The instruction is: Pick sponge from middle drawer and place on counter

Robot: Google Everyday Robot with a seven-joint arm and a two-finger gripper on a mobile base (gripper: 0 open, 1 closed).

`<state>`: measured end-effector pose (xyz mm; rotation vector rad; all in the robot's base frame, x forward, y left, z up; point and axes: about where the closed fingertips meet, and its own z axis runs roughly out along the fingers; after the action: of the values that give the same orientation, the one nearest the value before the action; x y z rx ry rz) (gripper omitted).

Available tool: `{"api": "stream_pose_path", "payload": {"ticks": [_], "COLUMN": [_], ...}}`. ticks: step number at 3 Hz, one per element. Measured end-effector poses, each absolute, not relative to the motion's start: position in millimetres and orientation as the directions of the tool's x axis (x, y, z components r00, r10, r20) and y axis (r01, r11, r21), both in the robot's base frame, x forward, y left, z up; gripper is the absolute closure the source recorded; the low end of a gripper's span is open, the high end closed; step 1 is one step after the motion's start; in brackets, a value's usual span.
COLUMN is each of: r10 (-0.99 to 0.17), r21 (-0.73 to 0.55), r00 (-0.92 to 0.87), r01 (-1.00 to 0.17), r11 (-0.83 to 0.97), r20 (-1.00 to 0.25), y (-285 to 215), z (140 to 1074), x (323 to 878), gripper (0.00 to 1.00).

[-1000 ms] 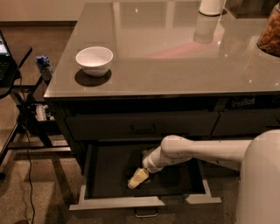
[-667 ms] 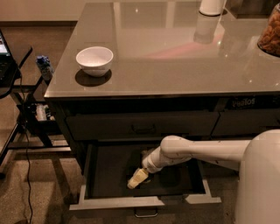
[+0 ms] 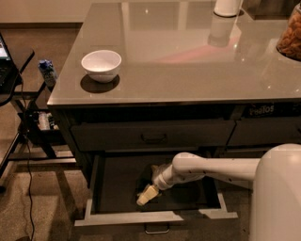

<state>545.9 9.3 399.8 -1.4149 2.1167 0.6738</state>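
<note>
The middle drawer [image 3: 155,218] is pulled open below the counter [image 3: 188,66], showing a dark floor, a grey front panel and a small metal loop handle [image 3: 156,230]. My white arm reaches in from the right. My gripper [image 3: 146,195], pale at its tip, hangs low over the drawer floor, left of centre. The sponge does not show plainly. A small dim shape [image 3: 153,167] lies just behind my wrist, and I cannot tell what it is.
A white bowl [image 3: 101,65] stands on the counter's left side. A white cylinder [image 3: 227,6] and a jar of snacks [image 3: 290,37] stand at the back right. A shut dark drawer with a bar handle [image 3: 154,138] sits above. A black side table [image 3: 11,70] stands at the left.
</note>
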Motion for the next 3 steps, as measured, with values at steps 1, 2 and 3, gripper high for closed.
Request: {"api": "stream_pose_path", "payload": {"ticks": [1, 2, 3], "r10": [-0.685, -0.693, -0.693], "r21": [0.11, 0.107, 0.135], "r00": [-0.309, -0.298, -0.333], "r01": [-0.941, -0.946, -0.936], "r11": [0.319, 0.305, 0.326], "r20": [-0.659, -0.656, -0.64], "y": [-0.1, -8.2, -1.1], "z": [379.8, 361.8, 348.5], "x": [544.7, 545.8, 555.2], "gripper": [0.0, 0.0, 0.0]}}
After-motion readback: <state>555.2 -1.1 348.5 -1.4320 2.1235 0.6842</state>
